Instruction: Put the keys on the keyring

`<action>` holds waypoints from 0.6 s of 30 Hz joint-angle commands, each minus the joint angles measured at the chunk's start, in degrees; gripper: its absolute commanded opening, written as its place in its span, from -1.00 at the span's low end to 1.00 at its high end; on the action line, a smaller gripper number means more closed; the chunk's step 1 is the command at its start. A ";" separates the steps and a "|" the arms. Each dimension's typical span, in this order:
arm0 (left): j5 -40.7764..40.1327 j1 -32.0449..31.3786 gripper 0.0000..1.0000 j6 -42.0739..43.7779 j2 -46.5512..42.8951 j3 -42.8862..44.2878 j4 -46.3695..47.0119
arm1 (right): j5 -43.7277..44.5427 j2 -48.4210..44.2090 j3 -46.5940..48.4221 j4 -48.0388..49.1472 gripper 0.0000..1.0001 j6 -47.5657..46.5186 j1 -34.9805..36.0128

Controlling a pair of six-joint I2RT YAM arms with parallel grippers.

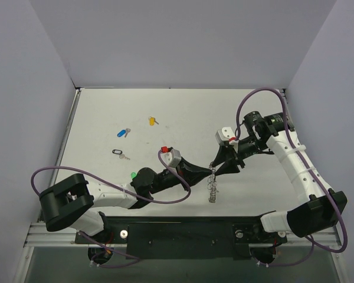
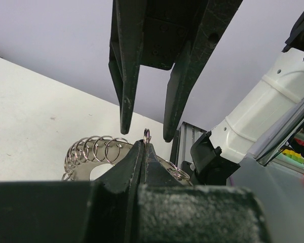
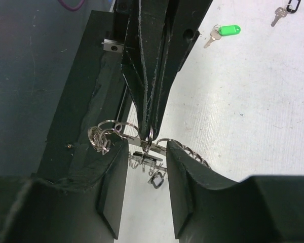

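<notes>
Silvery keyring (image 2: 99, 149) clamped in left end effector (image 2: 144, 148); right end effector (image 3: 146, 150) apart; four keys (image 1: 124, 132) (image 1: 153, 121) (image 1: 119, 153) (image 1: 133, 175)

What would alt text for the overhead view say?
Over a white table, a robot's left fingers pinch a lacy wire ring while its right fingers sit open around it. A blue key, yellow key, black key and green key lie loose to the left.

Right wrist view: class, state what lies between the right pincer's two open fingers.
The keyring, nipped there by the left pincer's shut tips, crosses the gap of the right pincer. The right wrist view shows it.
</notes>
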 commanded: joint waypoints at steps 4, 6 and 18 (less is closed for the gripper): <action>-2.83 -0.21 -1.00 0.55 -1.29 2.15 9.66 | -2.60 -0.17 -0.56 -14.52 -0.46 -1.82 0.65; -3.45 -0.30 -1.00 0.82 -1.38 2.06 9.84 | -2.69 -0.17 -0.57 -14.43 -0.49 -1.73 0.65; -4.07 -0.74 -1.00 0.91 -1.46 2.14 11.07 | -2.60 1.32 -0.65 -14.25 -0.50 -1.55 1.00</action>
